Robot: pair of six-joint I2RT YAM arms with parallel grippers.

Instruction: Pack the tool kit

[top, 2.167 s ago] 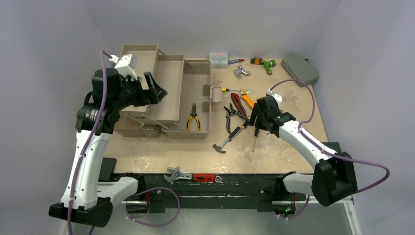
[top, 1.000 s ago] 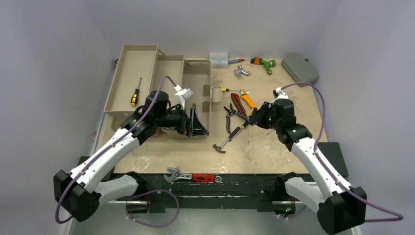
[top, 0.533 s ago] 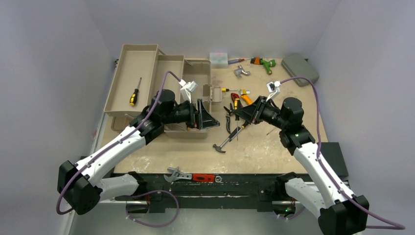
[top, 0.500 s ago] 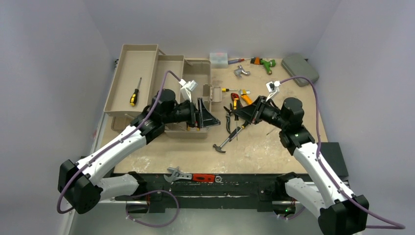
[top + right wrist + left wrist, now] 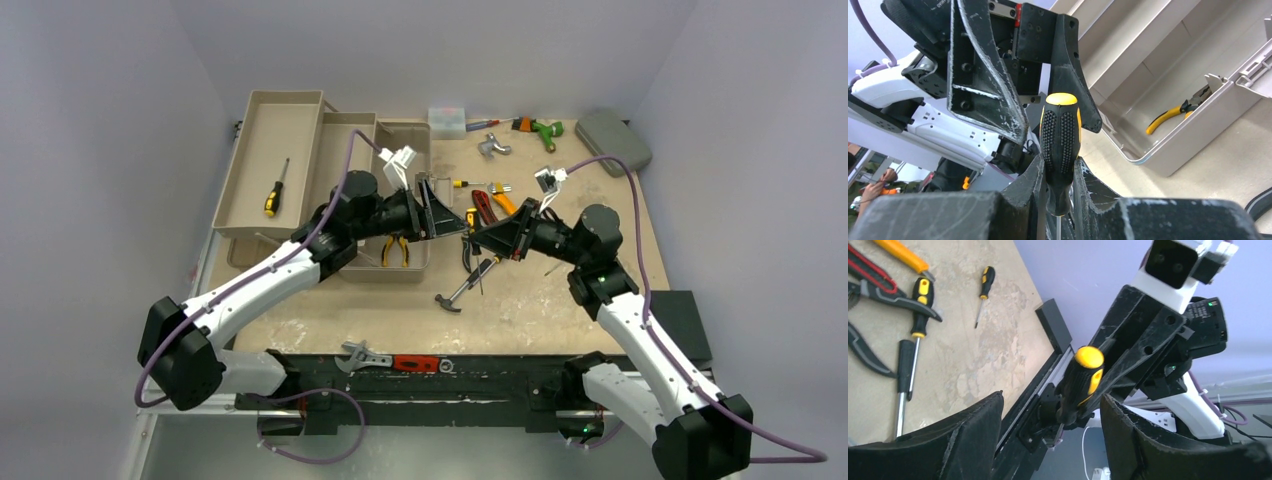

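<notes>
The beige toolbox [image 5: 268, 120] lies open at the back left, with a yellow-handled screwdriver [image 5: 275, 190] in its far tray and yellow pliers [image 5: 395, 250] in its main bin. My right gripper [image 5: 492, 238] is shut on a black-and-yellow screwdriver [image 5: 1060, 132], held in the air with its handle pointing toward the back. My left gripper [image 5: 443, 212] faces it, open. In the left wrist view the handle [image 5: 1083, 377] stands between the left fingers [image 5: 975, 432] without touching them. A hammer [image 5: 460, 287], black pliers [image 5: 467, 245] and a red cutter [image 5: 486, 207] lie on the table.
A small clear box [image 5: 447, 121], a silver part [image 5: 492, 146] and a green-orange tool [image 5: 540, 130] sit at the back. A grey-green case [image 5: 613, 140] is at the back right. A small screwdriver [image 5: 552, 268] lies near the right arm; a wrench [image 5: 385, 360] rests on the front rail.
My left gripper swung right from the toolbox to meet the right gripper, its jaws narrowing a little. The right gripper carried the screwdriver up and leftward.
</notes>
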